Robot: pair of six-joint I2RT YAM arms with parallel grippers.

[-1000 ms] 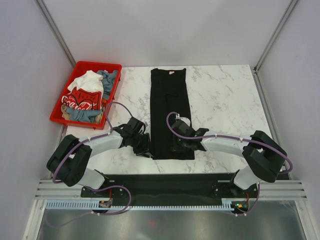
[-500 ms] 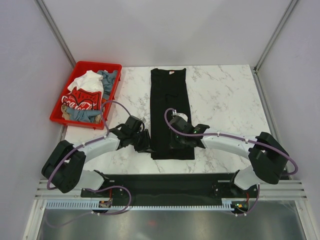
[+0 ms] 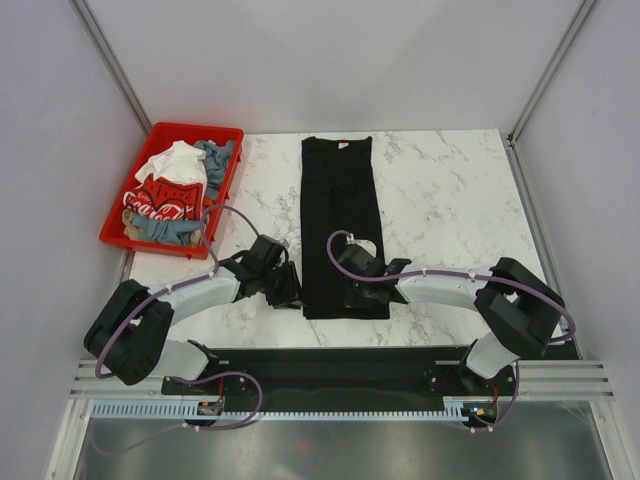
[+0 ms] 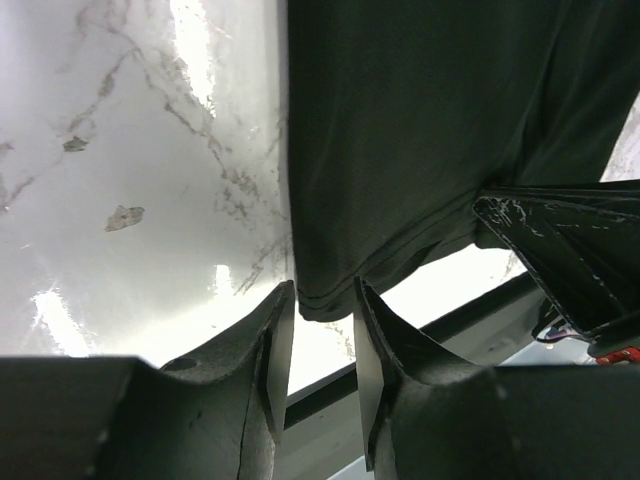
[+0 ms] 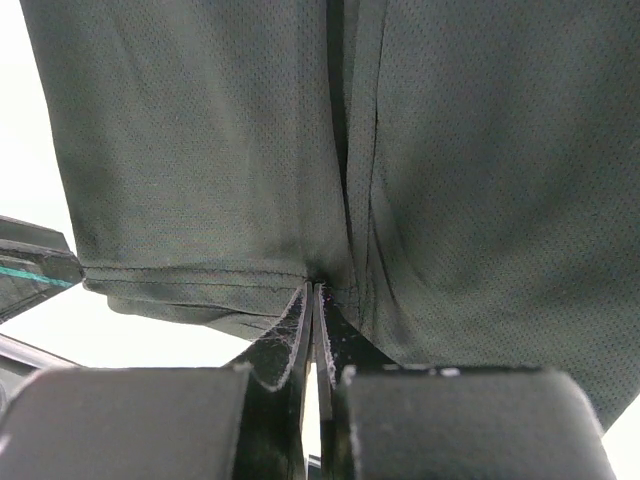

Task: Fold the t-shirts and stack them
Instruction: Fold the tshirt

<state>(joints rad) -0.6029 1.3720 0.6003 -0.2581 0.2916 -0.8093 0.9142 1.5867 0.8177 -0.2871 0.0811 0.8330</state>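
A black t-shirt (image 3: 340,220) lies on the marble table as a long narrow strip, neck label at the far end. My left gripper (image 3: 293,296) is open at the shirt's near left corner. In the left wrist view the hem corner (image 4: 325,300) sits between the tips of the left gripper (image 4: 322,292). My right gripper (image 3: 350,293) is shut on the near hem. In the right wrist view the right gripper (image 5: 313,290) pinches the hem of the shirt (image 5: 200,150) next to a lengthwise fold. The right gripper's body shows in the left wrist view (image 4: 570,260).
A red plastic bin (image 3: 195,128) stands at the table's back left. It holds a white tee (image 3: 178,162), a red Coca-Cola tee (image 3: 160,200) and grey-blue cloth (image 3: 215,155). The table's near edge and a black rail (image 3: 330,365) lie just below the hem.
My right gripper has moved down a little and shut on the near hem. My left gripper has edged slightly toward the shirt's corner. The shirt lies as before.
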